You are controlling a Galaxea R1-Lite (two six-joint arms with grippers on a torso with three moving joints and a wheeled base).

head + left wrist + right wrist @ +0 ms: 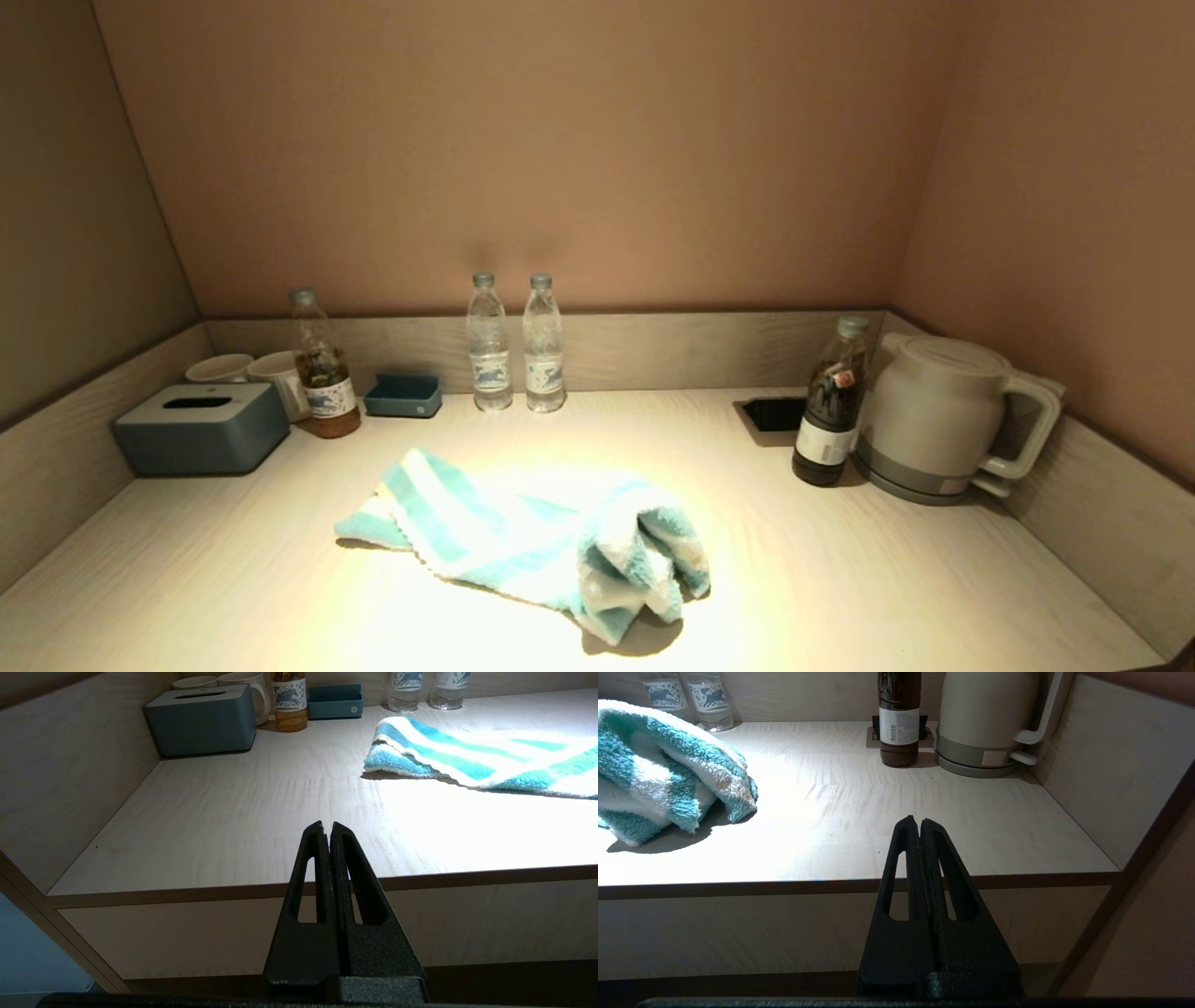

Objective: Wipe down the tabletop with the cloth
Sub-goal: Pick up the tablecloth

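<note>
Both black, wedge-shaped grippers, left gripper (327, 826) and right gripper (920, 821), hang before the counter's (887, 579) near edge, fingers pressed together. Beyond them, untouched, the fluffy teal-and-white striped cloth (532, 541) lies rumpled mid-counter on pale woodgrain.

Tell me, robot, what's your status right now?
Left gripper and right gripper shut, empty, short of the tabletop's front edge. Cloth bunched mid-table, untouched. Nothing between grippers and cloth.

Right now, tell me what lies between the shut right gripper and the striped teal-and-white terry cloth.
Only bare pale wooden tabletop and its front edge separate the right gripper from the cloth, per the right wrist view.
</note>
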